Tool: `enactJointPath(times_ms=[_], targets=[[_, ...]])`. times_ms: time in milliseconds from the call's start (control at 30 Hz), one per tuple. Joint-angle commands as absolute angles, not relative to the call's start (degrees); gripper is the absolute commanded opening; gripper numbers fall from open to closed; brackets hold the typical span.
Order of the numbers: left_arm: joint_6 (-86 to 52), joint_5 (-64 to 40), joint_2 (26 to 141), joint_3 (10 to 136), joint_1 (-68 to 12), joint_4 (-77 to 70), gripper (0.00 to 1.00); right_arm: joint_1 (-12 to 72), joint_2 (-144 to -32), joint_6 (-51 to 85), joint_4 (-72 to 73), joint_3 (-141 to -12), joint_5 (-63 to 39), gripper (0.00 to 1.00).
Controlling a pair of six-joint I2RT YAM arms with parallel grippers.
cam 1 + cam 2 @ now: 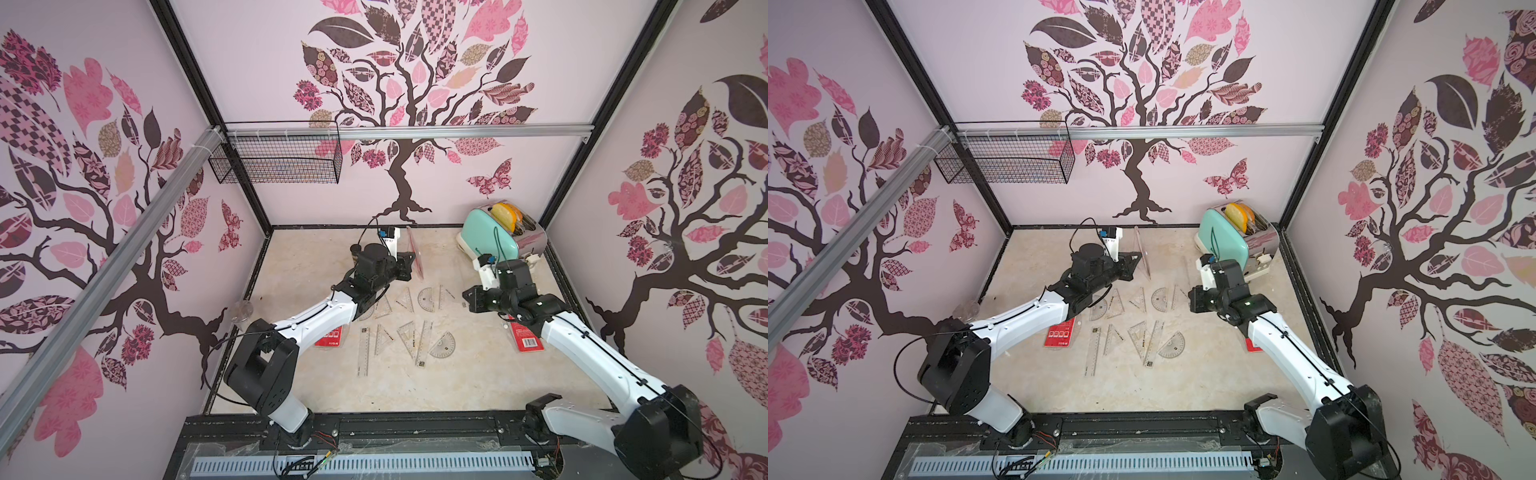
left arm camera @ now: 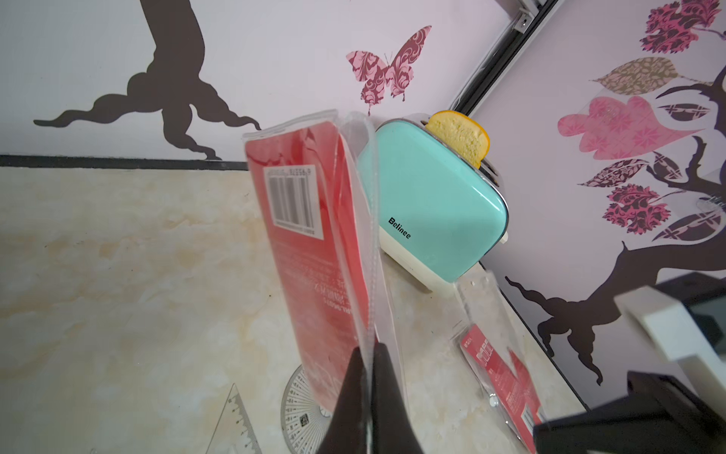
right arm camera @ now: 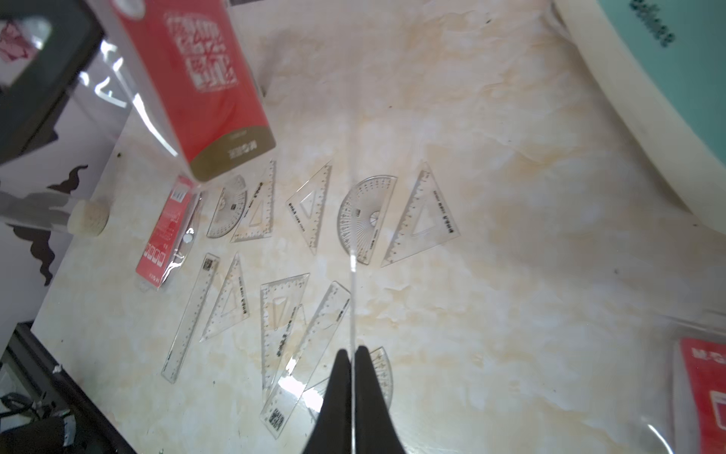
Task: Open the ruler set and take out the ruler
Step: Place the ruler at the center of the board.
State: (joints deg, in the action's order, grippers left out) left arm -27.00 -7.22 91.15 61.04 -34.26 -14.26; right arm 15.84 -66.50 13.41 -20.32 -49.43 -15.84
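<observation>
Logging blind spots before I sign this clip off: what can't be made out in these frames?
Clear piece in the right gripper: edge-on in the right wrist view, kind unclear.
Red pouch in the left gripper: its red card hides any contents in the left wrist view.
Red pack under the right arm: mostly covered by it in the top right view.

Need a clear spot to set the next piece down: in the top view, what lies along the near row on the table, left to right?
Red ruler-set pack → long straight ruler → narrow set square → wider set square → slanted straight ruler → protractor → second red pack.
</observation>
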Motion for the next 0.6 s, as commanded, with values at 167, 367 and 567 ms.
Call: enactJointPath(times_ms=[167,367,567], targets=[[-26.26,-9.79,86.79,56.46,-34.28,-14.25,0.00,5.05,-74.21,12.66,-15.39,-45.88,-27.42,0.00],[-24.50,-10.74,83.42,55.20,-34.27,-11.37,0.00,4.66,-83.86,13.44,-10.31,-45.43,-29.41,0.00],[-22.77,-10.20,80.17,54.21,-34.28,-9.71,0.00,4.00,-93.22,13.15,-8.20,-47.16,-31.30,0.00]])
